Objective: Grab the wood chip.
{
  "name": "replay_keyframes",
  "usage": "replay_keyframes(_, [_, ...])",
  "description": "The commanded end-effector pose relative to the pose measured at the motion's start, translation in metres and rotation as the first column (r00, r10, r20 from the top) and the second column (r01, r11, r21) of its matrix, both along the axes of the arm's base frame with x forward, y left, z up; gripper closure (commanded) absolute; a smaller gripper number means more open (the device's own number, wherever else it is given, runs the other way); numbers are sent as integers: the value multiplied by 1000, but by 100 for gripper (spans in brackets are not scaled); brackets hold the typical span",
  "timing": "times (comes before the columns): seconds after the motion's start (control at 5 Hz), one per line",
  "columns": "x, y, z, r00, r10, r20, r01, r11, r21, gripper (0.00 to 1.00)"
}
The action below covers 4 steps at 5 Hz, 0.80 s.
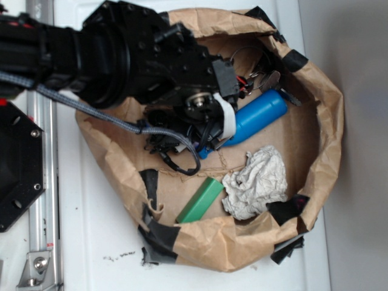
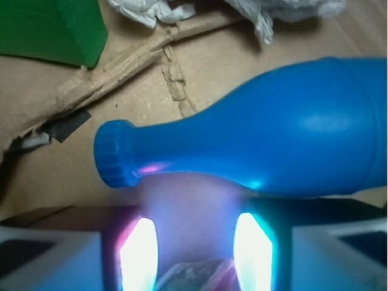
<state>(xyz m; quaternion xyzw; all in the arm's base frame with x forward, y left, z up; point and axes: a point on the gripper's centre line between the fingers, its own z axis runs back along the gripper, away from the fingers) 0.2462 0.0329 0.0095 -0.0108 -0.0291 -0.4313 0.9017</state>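
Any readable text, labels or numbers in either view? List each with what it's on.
None readable in either view.
Blue bottle: plain, no label showing.
Green block: no print.
Crumpled paper: no writing visible.
Brown paper bag and its black tape: unmarked.
Gripper: only glare on its fingers; no markings legible.
Wood chip: not identifiable in either view.

- The bottle-shaped thing (image 1: 257, 118) is showing plain bright blue, its ridged cap (image 2: 115, 153) the same blue.
- The rectangular block (image 1: 201, 200) is showing flat green.
- The crumpled paper (image 1: 257, 182) is looking greyish white.
- The paper bag (image 1: 321, 151) is showing kraft brown, patched with black tape (image 1: 159, 235) (dull, not glossy).
- The arm (image 1: 121, 54) is showing black, with a white band (image 1: 228, 118).
- The gripper's pads (image 2: 138, 254) are glowing white, edged pink and cyan.
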Motion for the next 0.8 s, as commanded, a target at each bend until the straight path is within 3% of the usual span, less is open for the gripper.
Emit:
replay_keyframes(0.0, [-17,2,26,951,306,38,-304,951,-55,0])
replay_keyframes(0.2, [-24,8,42,890,444,102,-440,896,-62,0])
replay_keyframes(0.6, [-22,11,40,864,497,84,-496,868,-34,0])
